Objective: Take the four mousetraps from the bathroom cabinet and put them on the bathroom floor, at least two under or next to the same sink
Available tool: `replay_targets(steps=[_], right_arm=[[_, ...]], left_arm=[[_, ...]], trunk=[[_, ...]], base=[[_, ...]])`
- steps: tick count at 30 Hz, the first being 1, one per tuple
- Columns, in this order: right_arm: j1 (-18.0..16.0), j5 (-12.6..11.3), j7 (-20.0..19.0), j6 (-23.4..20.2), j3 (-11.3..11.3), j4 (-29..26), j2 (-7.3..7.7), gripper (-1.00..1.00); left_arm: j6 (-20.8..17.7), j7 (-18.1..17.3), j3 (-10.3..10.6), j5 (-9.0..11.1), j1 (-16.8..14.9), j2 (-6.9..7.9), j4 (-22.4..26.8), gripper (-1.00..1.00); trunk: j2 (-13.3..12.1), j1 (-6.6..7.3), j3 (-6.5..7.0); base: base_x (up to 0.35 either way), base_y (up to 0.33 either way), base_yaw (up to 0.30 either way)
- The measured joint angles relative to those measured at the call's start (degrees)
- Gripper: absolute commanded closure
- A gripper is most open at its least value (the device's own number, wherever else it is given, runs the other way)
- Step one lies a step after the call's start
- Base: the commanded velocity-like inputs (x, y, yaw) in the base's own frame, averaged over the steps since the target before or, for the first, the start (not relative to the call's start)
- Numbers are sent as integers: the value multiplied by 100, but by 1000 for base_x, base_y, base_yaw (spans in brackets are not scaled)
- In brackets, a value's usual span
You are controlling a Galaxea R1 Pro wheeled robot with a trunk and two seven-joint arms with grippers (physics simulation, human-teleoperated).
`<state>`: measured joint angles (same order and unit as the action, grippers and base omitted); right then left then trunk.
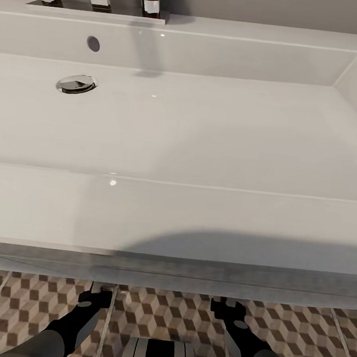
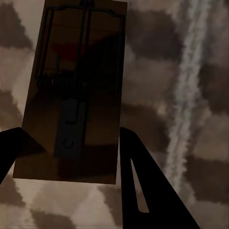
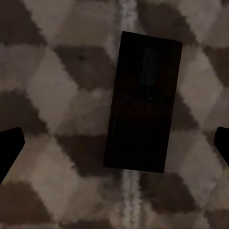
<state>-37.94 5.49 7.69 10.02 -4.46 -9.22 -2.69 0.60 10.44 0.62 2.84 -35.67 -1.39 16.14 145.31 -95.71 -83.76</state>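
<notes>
Here, one mousetrap (image 2: 74, 95) sits between the fingers (image 2: 143, 186) of my left hand (image 1: 96, 296), which is clamped on the board's long edges; its long axis runs along my fingers, with the wire frame at the far end, pointing away from the wrist. A second mousetrap (image 3: 143, 102) lies flat on the bathroom floor (image 3: 52, 86) under my right hand (image 1: 225, 307), whose fingers stand wide apart and clear of it; its length follows a pale grout line (image 3: 128, 19). Both hands reach low beneath the front edge of the white sink (image 1: 174, 222), so I judge this the placing step. Next, I think, the left hand needs to lower until the board rests flat on the tiles beside the sink, then let go gently so it does not tip.
</notes>
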Motion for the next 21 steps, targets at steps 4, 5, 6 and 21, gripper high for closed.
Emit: replay_targets(steps=[4,5,6,21], right_arm=[[0,0,0,0,0,-2,0,-100],[0,0,0,0,0,-2,0,-100],[0,0,0,0,0,-1,0,-100],[0,0,0,0,0,-2,0,-100]], left_arm=[[-2,0,0,0,0,0,0,100],[-2,0,0,0,0,0,1,100],[-2,0,0,0,0,0,1,100],[-4,1,0,-18,0,0,27,-100]], trunk=[[0,0,0],[0,0,0],[0,0,0],[0,0,0]], base=[[0,0,0],[0,0,0],[0,0,0],[0,0,0]])
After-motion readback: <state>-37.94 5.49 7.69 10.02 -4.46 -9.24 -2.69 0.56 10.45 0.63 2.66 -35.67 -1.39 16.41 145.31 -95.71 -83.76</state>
